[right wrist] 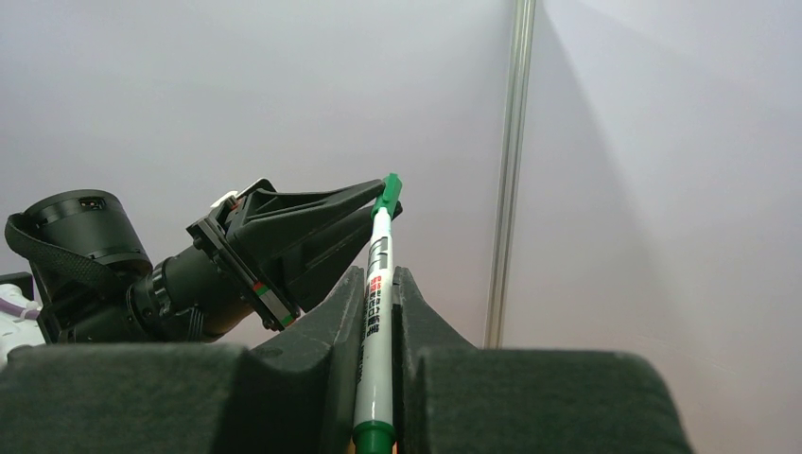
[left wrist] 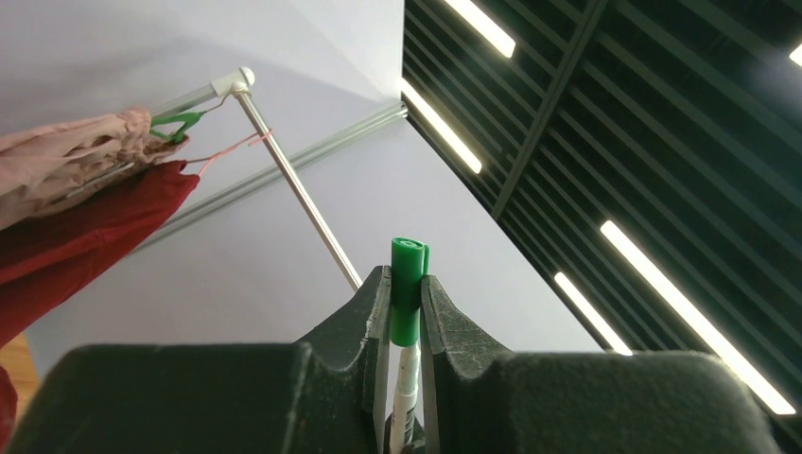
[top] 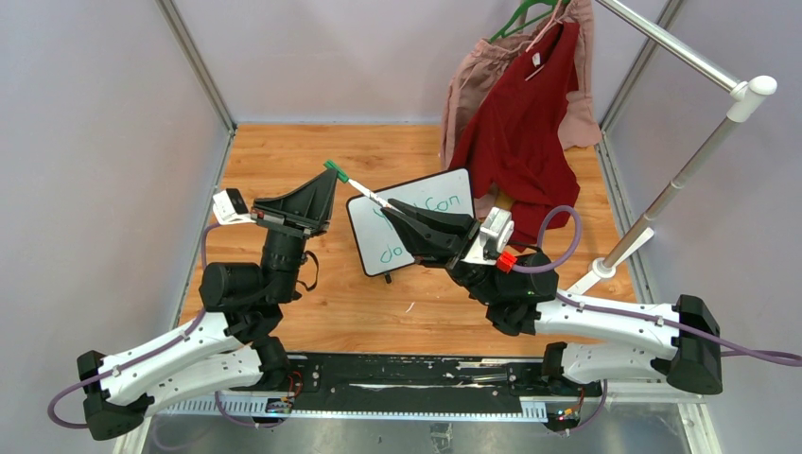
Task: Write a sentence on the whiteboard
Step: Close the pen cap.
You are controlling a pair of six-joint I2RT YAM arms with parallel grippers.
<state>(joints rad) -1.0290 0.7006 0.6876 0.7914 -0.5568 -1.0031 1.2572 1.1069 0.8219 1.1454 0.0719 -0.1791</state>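
Well, both arms are meeting in mid-air over the wooden bench [top: 284, 151], and they share one object between them. The left tool [top: 327, 179] is pressed together on the green cap [top: 336, 170] of a marker [top: 367, 193]; from the left wrist view the cap stands upright, squeezed between the two dark fingers [left wrist: 367, 317], with the white barrel running down below it. Over on the other side, the right tool [top: 392, 208] is clamped on that white barrel, further along. The right wrist view shows the barrel pinched snugly in the slot, printed label facing up, and a green end at the very bottom of the picture. The marker runs on a slant between the two tools, cap end towards the back left.

Under the right tool lies the whiteboard [top: 362, 232], resting on the bench a little right of centre and turned at an angle. The sentence [top: 442, 203] is on it in green. I can make out what looks like "Con" on the upper line and "do" on the lower; the right tool hides the rest.

Behind the board, at the back right, a red garment [top: 525, 123] and a pink one [top: 473, 85] hang from a metal rail [top: 671, 43], with a green hanger [top: 515, 17] at the top. The red hem comes down just beside the board's far corner.
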